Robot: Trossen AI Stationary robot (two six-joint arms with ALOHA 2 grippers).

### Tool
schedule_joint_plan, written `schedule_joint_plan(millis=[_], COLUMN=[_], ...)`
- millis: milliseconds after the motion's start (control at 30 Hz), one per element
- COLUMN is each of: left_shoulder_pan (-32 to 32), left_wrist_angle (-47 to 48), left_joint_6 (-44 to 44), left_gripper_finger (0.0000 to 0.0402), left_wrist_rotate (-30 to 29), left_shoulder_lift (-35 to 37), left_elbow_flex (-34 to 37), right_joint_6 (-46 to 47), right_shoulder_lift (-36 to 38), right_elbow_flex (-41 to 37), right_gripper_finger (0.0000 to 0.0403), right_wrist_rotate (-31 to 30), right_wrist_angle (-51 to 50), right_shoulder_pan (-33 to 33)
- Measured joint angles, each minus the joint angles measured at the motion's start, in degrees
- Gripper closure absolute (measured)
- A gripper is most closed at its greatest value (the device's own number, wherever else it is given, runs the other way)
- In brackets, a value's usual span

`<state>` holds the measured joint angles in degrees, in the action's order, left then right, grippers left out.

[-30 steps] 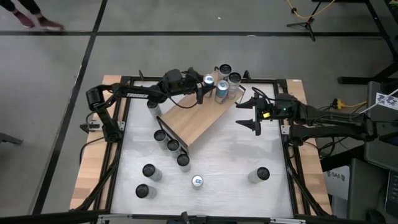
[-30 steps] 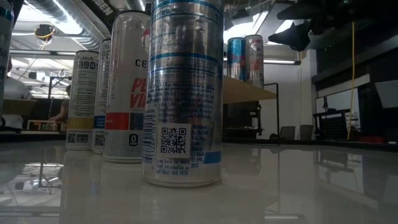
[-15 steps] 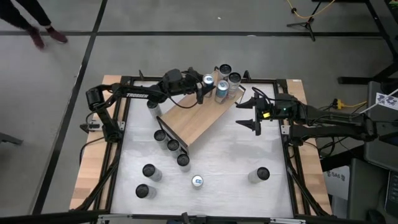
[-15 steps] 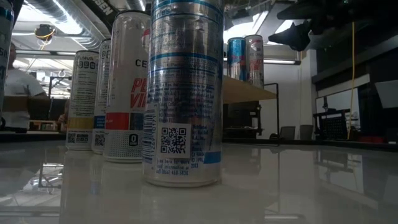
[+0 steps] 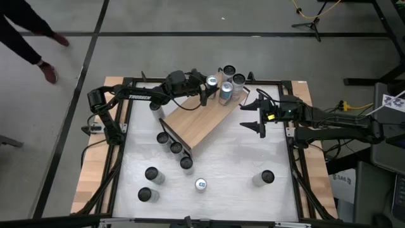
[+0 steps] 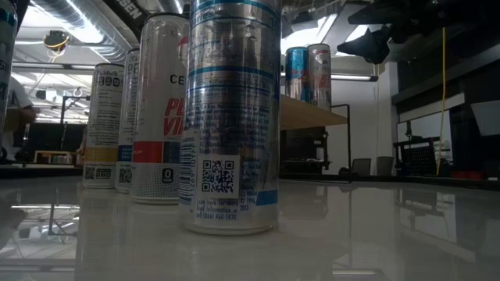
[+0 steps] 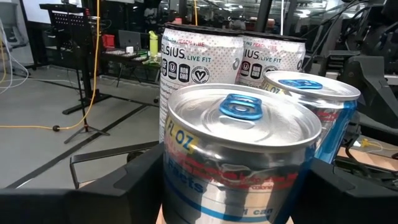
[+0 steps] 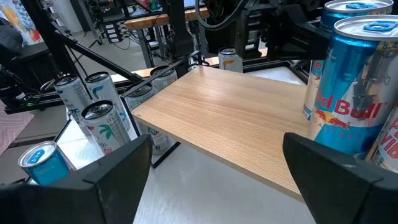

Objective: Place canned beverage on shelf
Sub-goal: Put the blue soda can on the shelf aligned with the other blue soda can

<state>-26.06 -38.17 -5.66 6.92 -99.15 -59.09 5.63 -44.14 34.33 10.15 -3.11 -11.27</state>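
glossy white worktop [image 5: 221,158]; smooth wooden shelf [image 5: 202,123]. left end effector [image 5: 205,94] spread around ribbed aluminium can [image 7: 239,155]; right end effector [image 5: 259,117] released.

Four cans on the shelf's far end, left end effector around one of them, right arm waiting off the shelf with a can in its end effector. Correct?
One thing is wrong: the right end effector holds nothing. The right wrist view shows its fingers spread, empty, facing the shelf. The rest stands: four cans on the shelf's far end, the left end effector around the nearest can.
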Motion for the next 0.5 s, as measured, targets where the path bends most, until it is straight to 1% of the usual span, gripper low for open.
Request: schedule_joint_plan(millis=[233, 500], left_shoulder_pan=[0.0, 0.0], left_wrist_angle=[0.0, -2.8], left_joint_6=[-0.2, -0.2], left_gripper_finger=[0.0122, 0.0083], left_wrist_rotate=[0.0, 0.7], left_shoulder_lift=[0.0, 0.0], left_elbow_flex=[0.0, 0.0], right_joint_6=[0.0, 0.0], right_shoulder_lift=[0.0, 0.0], right_elbow_flex=[0.0, 0.0], right_gripper_finger=[0.0047, 0.0047], right_wrist_rotate=[0.0, 0.0], right_wrist_angle=[0.0, 0.0], right_shoulder_pan=[0.0, 0.0])
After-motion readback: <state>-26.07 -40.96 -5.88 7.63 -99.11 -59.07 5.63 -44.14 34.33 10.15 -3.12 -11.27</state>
